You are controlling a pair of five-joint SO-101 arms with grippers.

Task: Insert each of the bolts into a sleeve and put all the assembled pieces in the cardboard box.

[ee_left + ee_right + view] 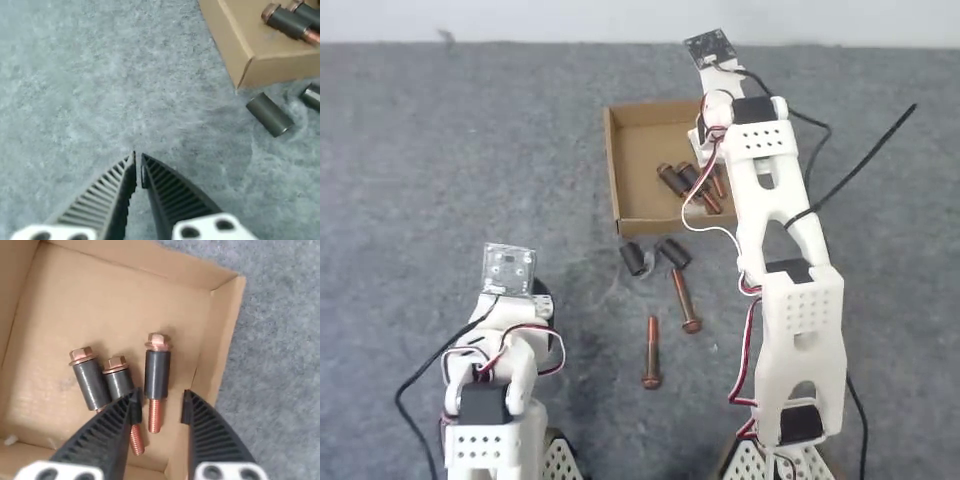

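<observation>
The cardboard box holds three assembled bolt-and-sleeve pieces. In the right wrist view they lie side by side on the box floor: two close together and a third near the box wall. My right gripper hangs open just above that third piece, gripping nothing. On the carpet in front of the box lie two dark sleeves and two copper bolts. My left gripper is shut and empty, low over bare carpet, well short of the nearer sleeve.
The right arm stretches from the near table edge over the box's right side, with cables trailing beside it. The left arm sits folded at the near left. Grey carpet lies open to the left of the box.
</observation>
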